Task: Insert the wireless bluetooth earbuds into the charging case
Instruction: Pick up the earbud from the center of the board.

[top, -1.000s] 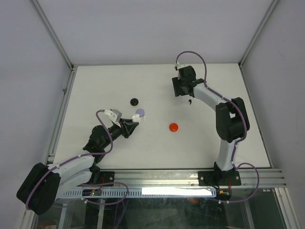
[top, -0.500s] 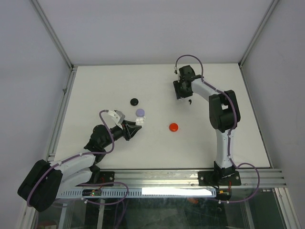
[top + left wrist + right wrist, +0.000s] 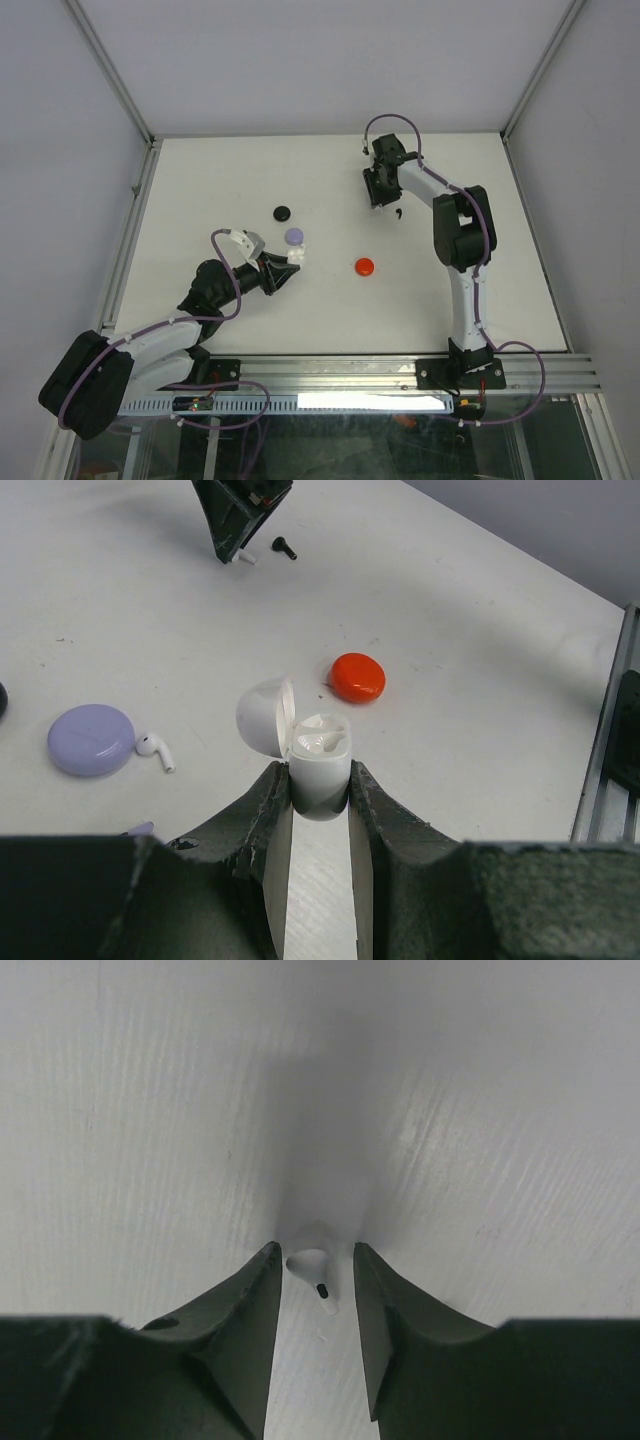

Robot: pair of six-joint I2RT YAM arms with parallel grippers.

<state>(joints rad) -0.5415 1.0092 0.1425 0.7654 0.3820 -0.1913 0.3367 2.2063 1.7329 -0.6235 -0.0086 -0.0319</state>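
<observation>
From above, the left hand is clenched on the open white case, well apart from the right hand. At the left wrist, the case is held upright. At the right wrist, a white earbud lies between unclenched fingers, stem toward the wrist.

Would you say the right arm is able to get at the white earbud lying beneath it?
Probably yes: the right gripper straddles the white earbud on the table, jaws either side, with nothing else between them.
</observation>
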